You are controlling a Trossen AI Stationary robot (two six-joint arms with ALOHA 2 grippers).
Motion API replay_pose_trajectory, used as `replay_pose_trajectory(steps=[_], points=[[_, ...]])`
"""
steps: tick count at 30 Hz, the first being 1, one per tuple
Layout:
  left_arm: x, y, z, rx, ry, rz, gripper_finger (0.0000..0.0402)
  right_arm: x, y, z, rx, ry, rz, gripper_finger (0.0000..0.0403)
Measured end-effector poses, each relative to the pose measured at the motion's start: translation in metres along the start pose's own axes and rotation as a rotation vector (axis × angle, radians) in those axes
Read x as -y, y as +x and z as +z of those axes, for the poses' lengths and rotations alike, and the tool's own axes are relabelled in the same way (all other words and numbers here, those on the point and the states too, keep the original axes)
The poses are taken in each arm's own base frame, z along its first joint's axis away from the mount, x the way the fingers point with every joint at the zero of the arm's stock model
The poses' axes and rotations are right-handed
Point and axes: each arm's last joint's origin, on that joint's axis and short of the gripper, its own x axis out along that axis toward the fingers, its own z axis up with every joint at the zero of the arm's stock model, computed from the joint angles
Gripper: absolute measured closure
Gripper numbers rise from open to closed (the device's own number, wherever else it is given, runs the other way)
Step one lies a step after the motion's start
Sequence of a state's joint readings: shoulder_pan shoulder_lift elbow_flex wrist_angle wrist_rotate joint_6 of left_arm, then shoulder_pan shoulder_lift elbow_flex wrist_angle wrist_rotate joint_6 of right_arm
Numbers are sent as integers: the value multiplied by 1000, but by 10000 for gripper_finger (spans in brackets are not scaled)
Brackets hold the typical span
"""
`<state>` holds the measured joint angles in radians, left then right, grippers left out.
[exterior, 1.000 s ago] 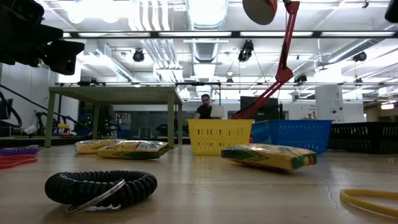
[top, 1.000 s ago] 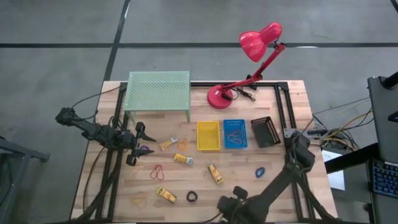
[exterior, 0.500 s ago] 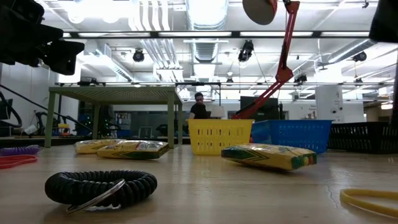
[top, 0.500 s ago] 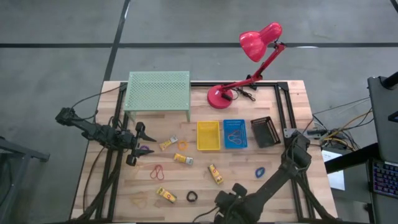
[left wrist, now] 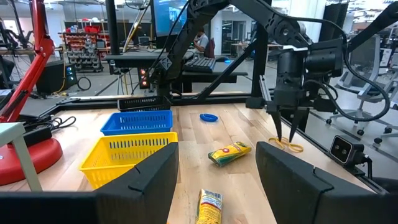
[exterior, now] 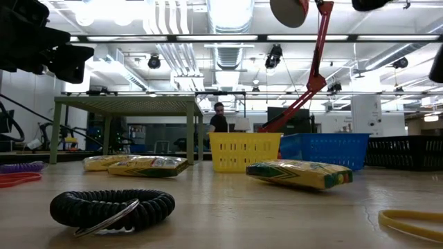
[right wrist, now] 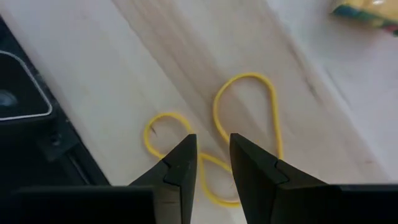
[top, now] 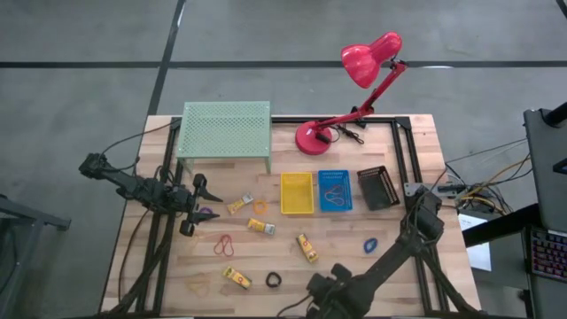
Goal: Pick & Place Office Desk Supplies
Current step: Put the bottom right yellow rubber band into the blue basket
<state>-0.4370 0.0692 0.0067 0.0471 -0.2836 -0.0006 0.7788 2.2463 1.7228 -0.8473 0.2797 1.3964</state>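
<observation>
My right gripper (right wrist: 213, 163) points down near the table's near edge, open by a narrow gap. Its fingertips stand just above a looped yellow rubber band (right wrist: 244, 118), which the left wrist view shows lying flat on the wood (left wrist: 286, 145) below it. My left gripper (top: 200, 200) waits open and level at the table's left. Yellow packets (top: 306, 247) (top: 260, 227), a red band (top: 224, 245), a black coil ring (exterior: 111, 206), a blue ring (top: 369, 245) and a purple ring (top: 207, 213) lie scattered on the table.
Yellow (top: 297, 192), blue (top: 335, 190) and black (top: 377, 187) bins stand in a row at the back right. The pale green mesh shelf (top: 225, 128) and the red lamp (top: 315, 136) stand behind them. A person moves in the room beyond the table (exterior: 218, 119).
My right gripper has sunk a little toward the table over the yellow rubber band. The band and the other items lie as before.
</observation>
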Motion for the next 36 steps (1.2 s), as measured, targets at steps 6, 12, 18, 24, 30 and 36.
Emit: replay_pose_trajectory(steps=[6,12,18,24,30,36], points=[[0,0,0,0,0,0,183,6,9,-3,4,-2,-7,303],[0,0,0,0,0,0,183,8,10,-4,5,-4,-12,311],[0,0,0,0,0,0,183,8,10,-4,4,-3,-11,332],[0,0,0,0,0,0,183,8,11,-4,1,-5,-15,376],[0,0,0,0,0,0,183,8,11,-4,2,19,-9,394],[0,0,0,0,0,0,183,6,9,-3,16,51,-5,394]])
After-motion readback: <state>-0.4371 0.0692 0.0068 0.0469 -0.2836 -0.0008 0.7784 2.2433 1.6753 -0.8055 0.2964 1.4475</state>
